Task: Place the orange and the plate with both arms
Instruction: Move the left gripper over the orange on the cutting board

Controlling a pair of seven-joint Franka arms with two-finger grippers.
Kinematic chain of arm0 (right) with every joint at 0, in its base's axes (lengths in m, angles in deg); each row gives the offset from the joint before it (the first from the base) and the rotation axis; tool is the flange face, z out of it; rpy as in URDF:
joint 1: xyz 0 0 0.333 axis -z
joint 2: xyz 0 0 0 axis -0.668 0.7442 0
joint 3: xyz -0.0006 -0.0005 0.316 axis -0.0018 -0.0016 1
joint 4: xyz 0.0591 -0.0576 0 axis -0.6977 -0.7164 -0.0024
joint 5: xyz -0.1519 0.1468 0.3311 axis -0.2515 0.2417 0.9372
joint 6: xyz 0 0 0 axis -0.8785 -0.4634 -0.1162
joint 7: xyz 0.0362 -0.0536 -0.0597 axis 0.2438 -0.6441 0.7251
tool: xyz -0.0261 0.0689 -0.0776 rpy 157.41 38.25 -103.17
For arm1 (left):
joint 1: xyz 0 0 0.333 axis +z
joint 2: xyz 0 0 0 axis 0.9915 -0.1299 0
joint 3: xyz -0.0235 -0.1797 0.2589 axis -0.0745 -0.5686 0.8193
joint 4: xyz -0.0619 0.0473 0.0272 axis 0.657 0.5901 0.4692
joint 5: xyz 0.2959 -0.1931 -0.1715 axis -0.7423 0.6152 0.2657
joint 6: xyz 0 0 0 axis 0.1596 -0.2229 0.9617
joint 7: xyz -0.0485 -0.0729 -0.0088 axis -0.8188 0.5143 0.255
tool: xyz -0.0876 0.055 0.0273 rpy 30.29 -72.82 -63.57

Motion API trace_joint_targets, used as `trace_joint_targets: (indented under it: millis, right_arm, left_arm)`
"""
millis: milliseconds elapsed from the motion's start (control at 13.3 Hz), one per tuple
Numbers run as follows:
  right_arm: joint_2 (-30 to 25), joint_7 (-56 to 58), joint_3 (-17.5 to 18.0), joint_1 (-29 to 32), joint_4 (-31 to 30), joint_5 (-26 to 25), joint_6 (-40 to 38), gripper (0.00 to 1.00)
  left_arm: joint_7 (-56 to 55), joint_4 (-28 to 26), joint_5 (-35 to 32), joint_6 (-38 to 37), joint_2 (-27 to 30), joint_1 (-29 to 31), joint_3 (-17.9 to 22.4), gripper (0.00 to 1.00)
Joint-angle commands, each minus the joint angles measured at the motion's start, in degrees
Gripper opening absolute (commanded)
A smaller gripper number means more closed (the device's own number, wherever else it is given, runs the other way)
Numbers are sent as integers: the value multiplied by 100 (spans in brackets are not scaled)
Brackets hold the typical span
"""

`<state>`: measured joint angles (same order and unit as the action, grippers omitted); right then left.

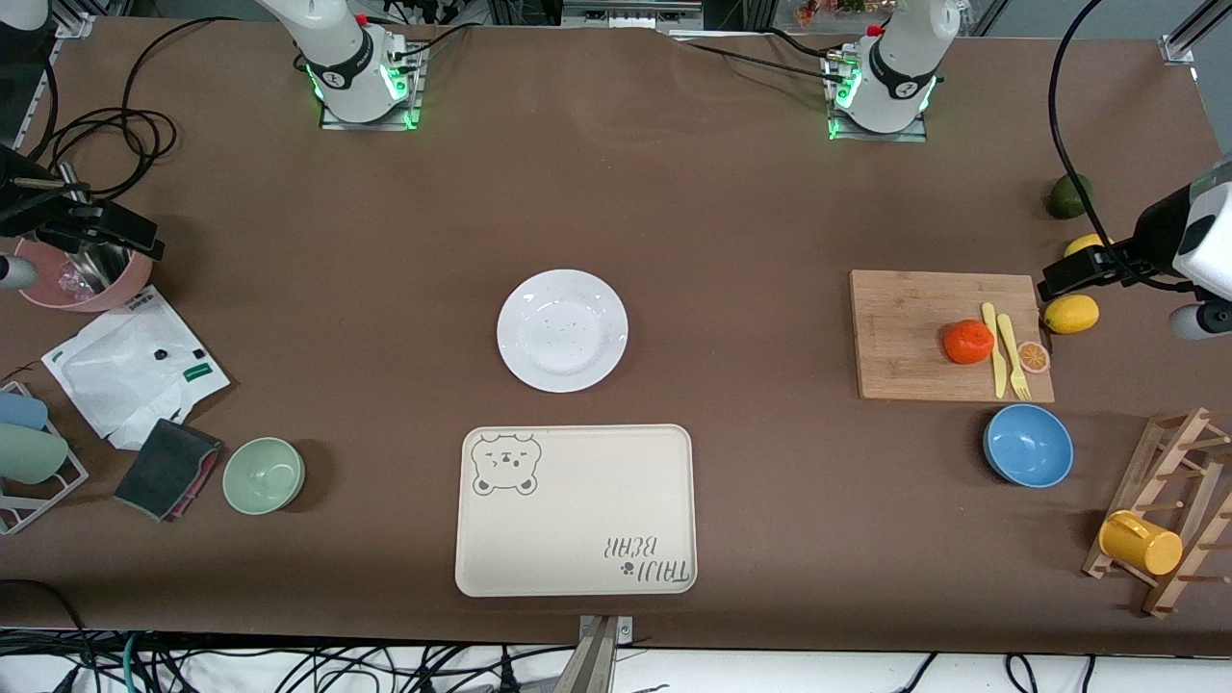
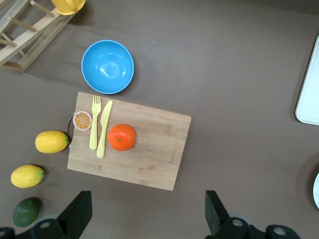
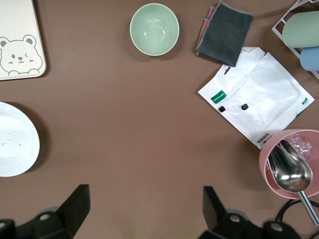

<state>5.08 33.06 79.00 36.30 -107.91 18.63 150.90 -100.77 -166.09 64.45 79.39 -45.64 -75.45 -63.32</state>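
The orange [image 1: 968, 342] [image 2: 121, 137] lies on a wooden cutting board [image 1: 914, 327] toward the left arm's end of the table. The white plate [image 1: 562, 330] [image 3: 12, 142] sits mid-table, just farther from the front camera than the beige bear tray [image 1: 575, 510]. My left gripper [image 2: 148, 219] hangs open and empty, high over bare table beside the board. My right gripper [image 3: 144, 211] hangs open and empty, high over bare table between the plate and a pink cup [image 3: 291, 164].
A yellow fork and knife [image 1: 1006, 351] and an orange slice [image 1: 1034, 357] share the board. Lemons [image 1: 1071, 314], a blue bowl [image 1: 1028, 445] and a mug rack [image 1: 1169, 510] surround it. A green bowl [image 1: 264, 474], cloth [image 1: 168, 469] and white bag [image 1: 135, 366] lie at the right arm's end.
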Motion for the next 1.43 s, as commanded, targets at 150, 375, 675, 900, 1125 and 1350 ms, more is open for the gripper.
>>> trace_joint_targets:
  millis: [150, 375, 675, 900, 1125, 1350]
  right_arm:
    - [-20, -45, 22, 25, -13, 17, 50, 100]
    - [-20, -62, 39, 25, -13, 17, 59, 100]
    - [-20, -71, 65, 16, -4, 8, 50, 100]
    - [-20, -71, 65, 16, -4, 17, 50, 100]
    - [-20, -71, 65, 16, -13, 17, 50, 100]
    - [-20, -71, 65, 16, -13, 17, 50, 100]
  left_arm:
    - [-188, 87, -89, -28, -121, -14, -29, 100]
    - [-609, -140, -106, 147, 36, -172, -20, 100]
    - [-663, -948, -107, 648, 563, -365, 67, 100]
    - [-926, -1407, -107, 992, 845, -454, 76, 100]
    - [-962, -1504, -98, 966, 933, -454, 76, 100]
    - [-1155, -1504, -98, 974, 1004, -550, 85, 100]
